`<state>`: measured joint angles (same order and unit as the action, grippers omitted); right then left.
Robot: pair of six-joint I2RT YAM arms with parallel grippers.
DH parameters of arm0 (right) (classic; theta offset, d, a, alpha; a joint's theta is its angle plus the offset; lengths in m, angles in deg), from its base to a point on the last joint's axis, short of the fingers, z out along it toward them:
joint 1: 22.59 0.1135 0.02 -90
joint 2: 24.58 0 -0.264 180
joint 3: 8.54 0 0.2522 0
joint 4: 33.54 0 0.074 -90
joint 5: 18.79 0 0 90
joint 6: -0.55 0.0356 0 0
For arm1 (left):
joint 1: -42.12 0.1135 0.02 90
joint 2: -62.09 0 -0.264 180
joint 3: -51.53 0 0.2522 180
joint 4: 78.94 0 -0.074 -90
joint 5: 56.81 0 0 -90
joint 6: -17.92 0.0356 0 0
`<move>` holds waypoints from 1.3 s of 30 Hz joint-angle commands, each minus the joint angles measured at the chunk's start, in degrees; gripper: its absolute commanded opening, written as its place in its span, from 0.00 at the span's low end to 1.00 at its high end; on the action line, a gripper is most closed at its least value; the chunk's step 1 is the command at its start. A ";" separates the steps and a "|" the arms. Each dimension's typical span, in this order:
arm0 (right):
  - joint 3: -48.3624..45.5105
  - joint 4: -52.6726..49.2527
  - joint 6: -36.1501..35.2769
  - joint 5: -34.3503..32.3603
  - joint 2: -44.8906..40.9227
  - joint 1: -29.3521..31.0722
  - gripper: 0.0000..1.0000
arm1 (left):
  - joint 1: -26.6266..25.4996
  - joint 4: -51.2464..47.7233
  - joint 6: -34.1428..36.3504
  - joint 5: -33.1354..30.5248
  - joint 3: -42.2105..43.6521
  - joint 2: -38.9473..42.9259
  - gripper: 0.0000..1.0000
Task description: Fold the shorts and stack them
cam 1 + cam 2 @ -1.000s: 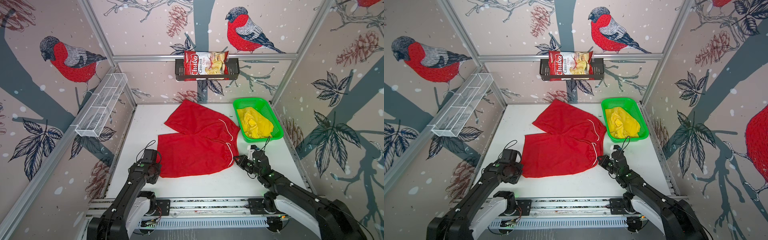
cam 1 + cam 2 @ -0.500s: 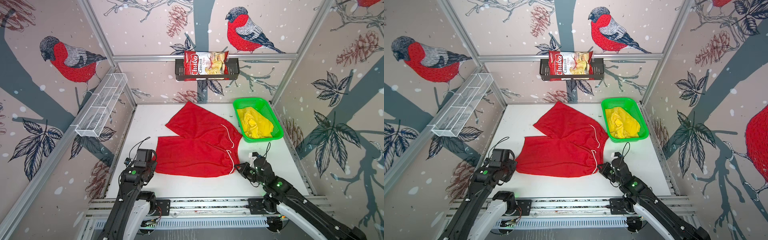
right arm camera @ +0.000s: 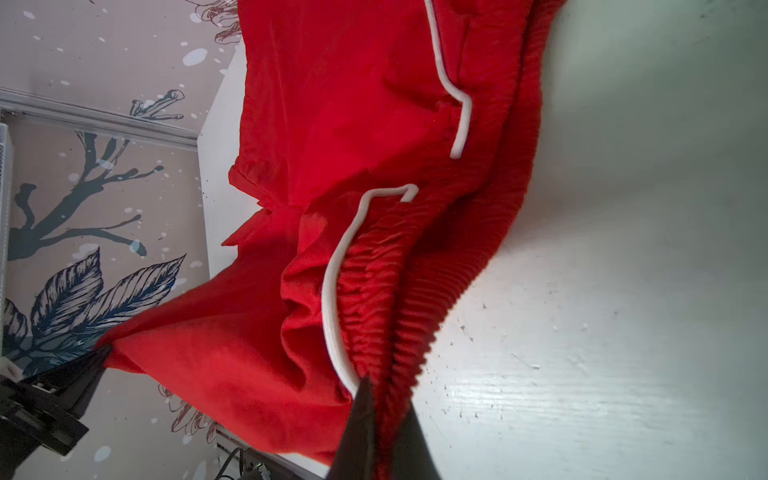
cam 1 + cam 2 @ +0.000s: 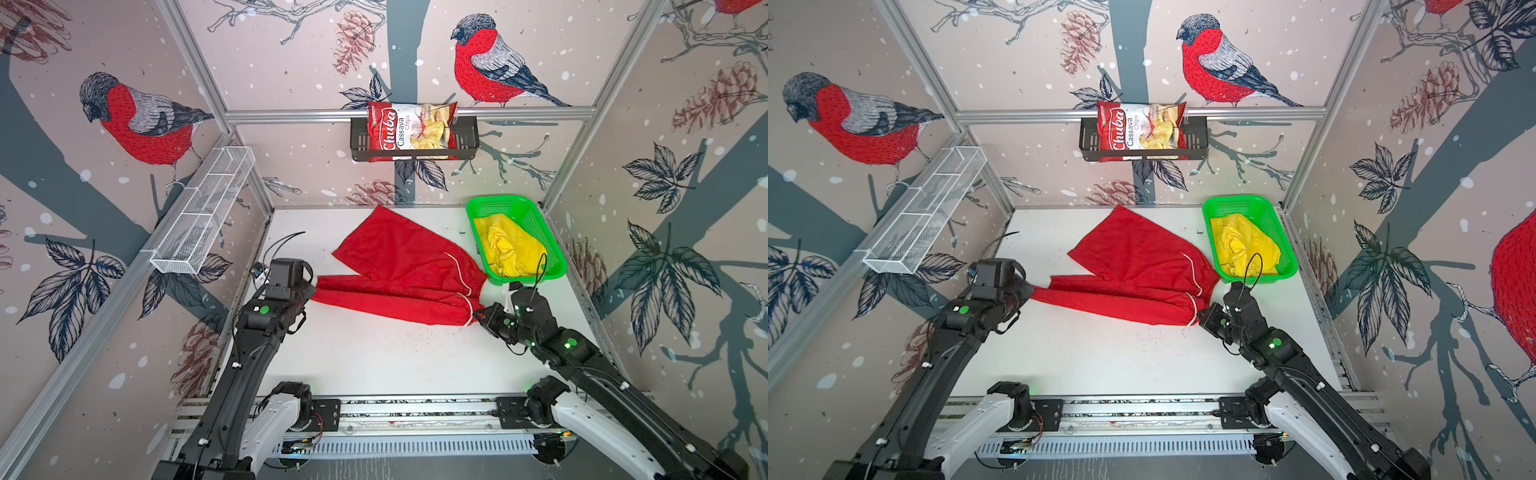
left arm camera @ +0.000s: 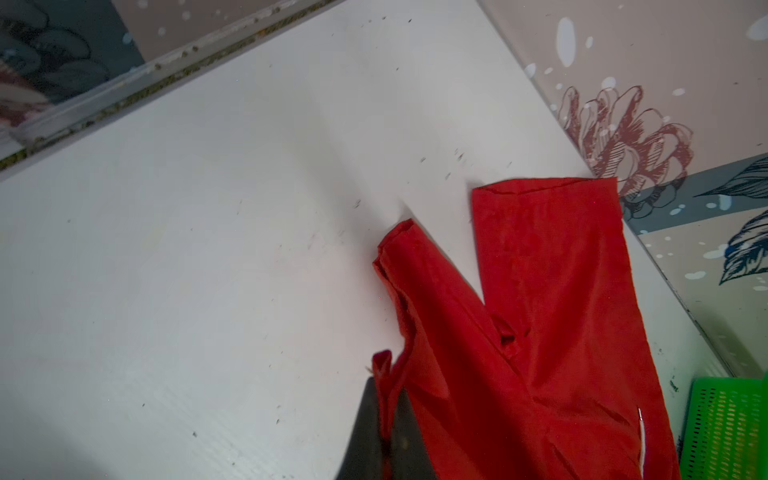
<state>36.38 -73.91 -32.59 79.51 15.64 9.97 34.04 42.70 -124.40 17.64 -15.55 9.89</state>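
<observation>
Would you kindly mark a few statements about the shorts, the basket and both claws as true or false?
1. The left claw is shut on the red shorts. True.
2. The yellow shorts lie folded on the red shorts. False: the yellow shorts sit crumpled in the green basket.
3. The right claw is open and empty. False: the right claw is shut on the red shorts' waistband.
4. The chips bag sits in a black rack. True.
</observation>
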 commanded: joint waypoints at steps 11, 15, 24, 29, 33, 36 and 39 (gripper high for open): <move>0.25 -11.04 6.40 4.11 -0.33 11.83 0.01 | -0.89 -3.99 2.10 -5.09 2.24 8.76 0.00; 0.42 -10.90 8.76 3.53 -0.45 15.25 0.01 | -0.89 -3.03 4.18 -6.04 1.88 9.50 0.00; 4.33 -12.79 0.62 11.14 1.83 0.62 0.01 | -1.79 9.35 10.26 -5.75 -3.50 -0.22 0.00; 8.27 -15.51 -5.90 12.77 5.90 -4.00 0.01 | -3.13 14.64 13.61 -5.76 -10.89 -6.17 0.00; 10.44 -17.08 -9.48 13.35 8.64 -6.04 0.01 | -3.52 17.05 16.09 -5.49 -13.68 -9.02 0.00; 11.63 -17.59 -11.09 13.91 9.74 -7.83 0.02 | -3.53 18.78 17.45 -5.36 -14.17 -10.19 0.00; 12.73 -18.08 -12.26 14.47 10.68 -8.97 0.02 | -3.48 20.45 18.41 -5.55 -13.92 -10.93 0.00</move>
<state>48.14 -87.39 -41.45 94.85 25.68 1.75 30.42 57.08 -108.53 15.25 -29.08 -0.63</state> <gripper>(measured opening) 0.087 0.057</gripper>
